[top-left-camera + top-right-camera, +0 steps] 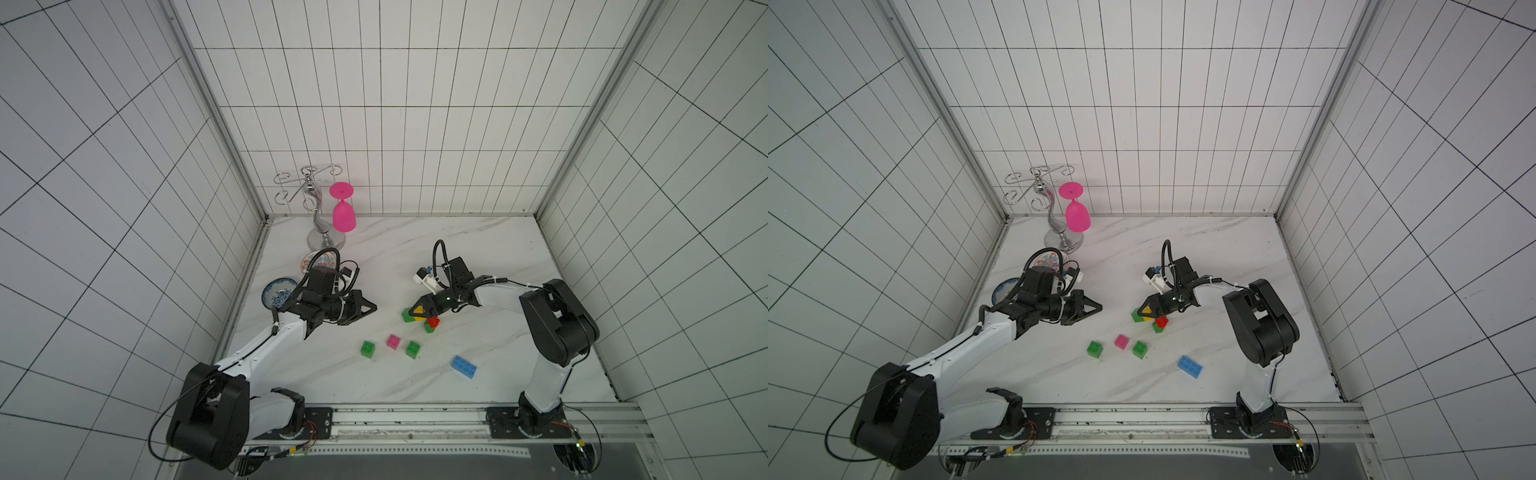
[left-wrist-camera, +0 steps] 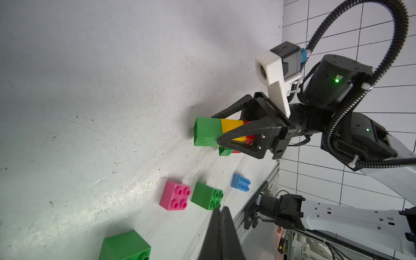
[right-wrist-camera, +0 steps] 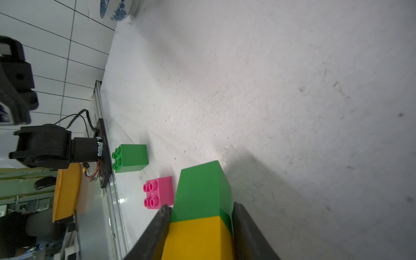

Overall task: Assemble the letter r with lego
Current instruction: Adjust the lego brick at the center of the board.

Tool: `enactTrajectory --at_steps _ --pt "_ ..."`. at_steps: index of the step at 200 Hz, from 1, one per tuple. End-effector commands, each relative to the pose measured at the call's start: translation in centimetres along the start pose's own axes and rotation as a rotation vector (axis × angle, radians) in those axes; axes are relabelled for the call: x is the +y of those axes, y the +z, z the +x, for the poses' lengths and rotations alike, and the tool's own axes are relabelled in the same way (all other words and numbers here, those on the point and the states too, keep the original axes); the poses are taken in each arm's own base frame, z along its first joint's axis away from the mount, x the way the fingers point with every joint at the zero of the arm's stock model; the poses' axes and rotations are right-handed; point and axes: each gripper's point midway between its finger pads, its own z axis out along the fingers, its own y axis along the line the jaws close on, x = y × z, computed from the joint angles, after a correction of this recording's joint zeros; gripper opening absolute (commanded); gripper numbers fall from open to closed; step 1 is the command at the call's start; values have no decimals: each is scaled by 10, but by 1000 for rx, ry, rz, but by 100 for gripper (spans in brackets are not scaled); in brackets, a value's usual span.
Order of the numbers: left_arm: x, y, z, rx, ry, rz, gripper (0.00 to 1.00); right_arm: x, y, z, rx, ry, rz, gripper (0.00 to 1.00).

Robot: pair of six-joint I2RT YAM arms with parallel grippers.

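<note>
A joined piece of lego lies on its side mid-table: a green cube (image 1: 407, 316), a yellow cube (image 1: 419, 310), a red brick (image 1: 434, 321) and another green cube (image 1: 429, 328) under it. My right gripper (image 1: 417, 312) is part open around the yellow cube (image 3: 198, 238), one finger on each side, and the green cube (image 3: 202, 189) sticks out past the tips. Loose on the table are a green cube (image 1: 368, 348), a pink cube (image 1: 393, 341), a green cube (image 1: 412, 349) and a blue brick (image 1: 464, 366). My left gripper (image 1: 372, 308) hovers to the left, shut and empty.
A metal glass rack (image 1: 313, 199) with a pink glass (image 1: 343, 214) stands at the back left. Two patterned plates (image 1: 279, 291) lie by the left wall behind my left arm. The mounting rail (image 1: 415, 415) runs along the front edge.
</note>
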Motion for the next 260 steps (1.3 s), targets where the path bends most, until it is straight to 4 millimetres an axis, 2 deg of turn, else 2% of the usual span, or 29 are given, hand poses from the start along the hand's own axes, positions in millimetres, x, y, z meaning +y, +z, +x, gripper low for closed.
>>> enactTrajectory --at_steps 1,32,54,82,103,129,154,175,200,216,237,260 --pt "4 0 1 2 7 0 0 2 0 -15 -30 106 -111 47" --pt "5 1 1 6 3 -2 0 -13 -1 -26 -44 219 -166 54" --pt "6 2 1 7 4 -4 0 -22 -1 -32 -55 221 -159 55" --pt "6 1 1 4 5 -6 0 -34 -12 -48 -108 224 -118 59" --pt "6 -1 -2 -3 12 -14 0 -50 -25 -60 -141 231 -20 59" --pt "6 -5 -6 -19 37 -42 0 -79 -47 -66 -162 230 234 59" --pt "8 -11 -11 -46 73 -90 0 -84 -70 -73 -200 220 351 55" --pt "13 -20 -15 -77 126 -162 0 -76 -101 -77 -260 185 477 51" --pt "14 -40 -19 -127 217 -261 0 -43 -136 -74 -306 141 526 52" --pt "5 -59 -22 -177 289 -295 0 -18 -151 -61 -286 126 522 53" --pt "-3 -80 -20 -231 357 -331 0 13 -150 -31 -193 101 480 53" --pt "-4 -94 -13 -268 378 -345 0 44 -124 16 -10 69 438 53"
